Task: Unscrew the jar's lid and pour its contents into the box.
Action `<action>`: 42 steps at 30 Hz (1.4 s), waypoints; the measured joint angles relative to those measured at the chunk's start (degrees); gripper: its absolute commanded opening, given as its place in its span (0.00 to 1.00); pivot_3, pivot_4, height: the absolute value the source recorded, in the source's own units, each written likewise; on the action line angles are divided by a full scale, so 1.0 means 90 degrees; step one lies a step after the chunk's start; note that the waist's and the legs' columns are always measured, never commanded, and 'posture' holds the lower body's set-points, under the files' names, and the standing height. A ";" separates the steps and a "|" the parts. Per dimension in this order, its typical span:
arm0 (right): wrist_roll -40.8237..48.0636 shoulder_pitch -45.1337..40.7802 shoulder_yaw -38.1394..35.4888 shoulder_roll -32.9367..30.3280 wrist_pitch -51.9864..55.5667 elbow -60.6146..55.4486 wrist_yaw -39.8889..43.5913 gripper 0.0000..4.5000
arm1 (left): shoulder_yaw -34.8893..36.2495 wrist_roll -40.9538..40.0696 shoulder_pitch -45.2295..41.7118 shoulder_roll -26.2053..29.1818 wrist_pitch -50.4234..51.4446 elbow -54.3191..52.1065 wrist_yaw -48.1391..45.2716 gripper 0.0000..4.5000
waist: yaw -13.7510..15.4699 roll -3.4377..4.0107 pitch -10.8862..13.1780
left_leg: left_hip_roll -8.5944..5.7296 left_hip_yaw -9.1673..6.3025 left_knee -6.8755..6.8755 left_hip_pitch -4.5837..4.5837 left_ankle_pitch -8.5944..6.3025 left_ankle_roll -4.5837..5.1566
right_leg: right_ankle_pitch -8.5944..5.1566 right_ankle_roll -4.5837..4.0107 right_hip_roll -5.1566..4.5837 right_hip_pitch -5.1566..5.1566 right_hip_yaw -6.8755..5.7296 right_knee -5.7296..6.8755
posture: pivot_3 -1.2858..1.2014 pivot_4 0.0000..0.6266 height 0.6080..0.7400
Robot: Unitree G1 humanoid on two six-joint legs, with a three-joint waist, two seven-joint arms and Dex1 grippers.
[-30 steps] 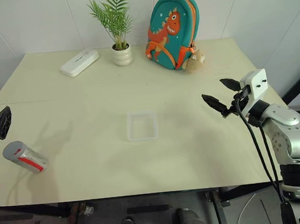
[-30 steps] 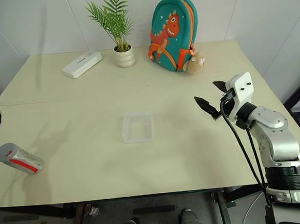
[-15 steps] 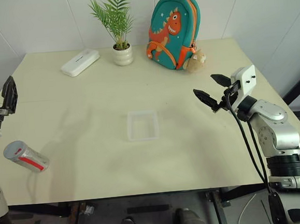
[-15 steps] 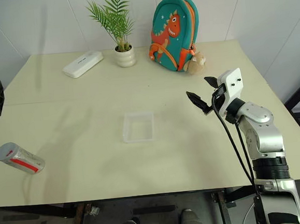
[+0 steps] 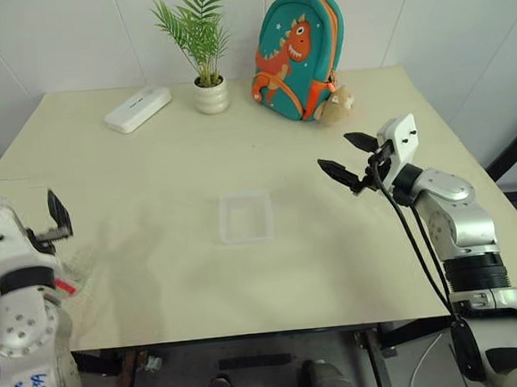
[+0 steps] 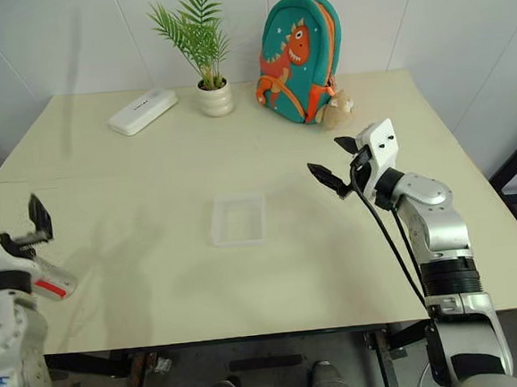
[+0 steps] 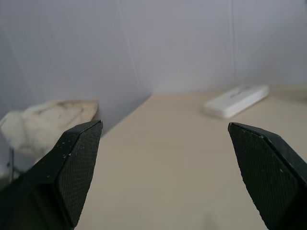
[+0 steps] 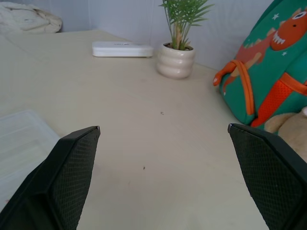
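The jar [image 6: 56, 283] stands upright near the table's front left edge, and my left arm covers most of it. Only a clear end with a red stripe shows. The lid and the contents are hidden. The box [image 5: 245, 216], clear and shallow, sits mid-table with nothing visible in it. My left gripper [image 7: 163, 128] is open and empty, held above the table just beyond the jar, one of its fingers [image 5: 58, 212] sticking up. My right gripper [image 5: 336, 151] hovers open and empty to the right of the box, pointing past it toward the far edge.
Along the far edge stand a long white case [image 5: 137, 109], a potted plant [image 5: 209, 94] and a teal dinosaur backpack [image 5: 297, 51] with a small plush toy [image 5: 337, 105]. A pale cloth bundle [image 7: 45, 120] lies beyond the table's left side.
My left arm has swung in from the table's left edge and now covers most of the jar. My right gripper has drifted left toward the box. Both stay open.
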 measured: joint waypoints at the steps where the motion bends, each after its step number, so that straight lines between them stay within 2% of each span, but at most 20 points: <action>1: -0.0009 0.0000 0.0017 0.0016 0.0000 0.0029 0.0025 1.00 | -0.0051 0.0077 0.0095 -0.0082 -0.0005 -0.0117 0.0020 0.99 | 0.0002 0.0000 0.0000 | -0.0001 0.0001 0.0007 -0.0002 0.0000 0.0000 | 0.0000 -0.0005 -0.0001 0.0004 0.0000 -0.0006 | 0.52 0.24 1.00; 6: 0.0051 0.0071 0.0011 -0.0001 0.0020 0.0026 0.0248 1.00 | -0.0481 0.0370 0.0651 -0.0905 -0.0333 -0.0328 0.0207 0.99 | 0.0025 -0.0001 -0.0001 | -0.0001 0.0003 0.0017 -0.0004 -0.0003 0.0009 | 0.0000 -0.0047 -0.0001 0.0021 0.0001 -0.0045 | 0.52 0.24 1.00; 12: 0.0128 0.0444 0.0011 -0.0120 0.0164 0.0014 0.0703 1.00 | -0.0864 0.0674 0.0832 -0.1259 -0.0596 -0.0329 0.0284 0.99 | 0.0104 -0.0001 -0.0001 | -0.0001 0.0012 0.0031 -0.0004 -0.0001 0.0012 | -0.0007 -0.0088 -0.0001 0.0022 0.0008 -0.0051 | 0.52 0.24 1.00; 22: 0.0146 0.0430 0.0005 -0.0128 0.0232 -0.0048 0.0707 1.00 | -0.1114 0.1043 0.1144 -0.2065 -0.0840 -0.0309 0.0690 0.99 | 0.0130 -0.0002 -0.0001 | 0.0000 0.0030 0.0033 -0.0006 -0.0002 0.0021 | 0.0005 -0.0084 -0.0001 0.0022 0.0023 -0.0075 | 0.52 0.24 1.00; 26: 0.0364 0.0484 0.0006 -0.0337 0.0498 -0.0291 0.1148 1.00 | -0.1203 0.1157 0.1164 -0.2339 -0.0863 -0.0287 0.0842 0.99 | 0.0148 -0.0002 -0.0001 | -0.0001 0.0036 0.0034 -0.0010 -0.0008 0.0030 | 0.0007 -0.0080 -0.0002 0.0023 0.0028 -0.0087 | 0.52 0.24 1.00; 36: 0.1271 0.0578 -0.0011 -0.0646 0.1039 -0.1120 0.2326 1.00 | -0.1662 0.1403 0.1402 -0.2392 -0.1092 -0.0093 0.1248 0.99 | 0.0141 -0.0002 -0.0001 | 0.0000 0.0048 0.0039 -0.0010 -0.0019 0.0038 | 0.0008 -0.0078 -0.0002 0.0022 0.0039 -0.0096 | 0.52 0.24 1.00; 42: 0.1310 0.0573 0.0045 -0.0839 0.1038 -0.1209 0.2945 1.00 | -0.1721 0.1422 0.1443 -0.2393 -0.1096 -0.0088 0.1654 0.99 | 0.0141 -0.0003 -0.0002 | 0.0000 0.0054 0.0046 -0.0011 -0.0026 0.0041 | 0.0009 -0.0077 -0.0002 0.0023 0.0045 -0.0102 | 0.52 0.24 1.00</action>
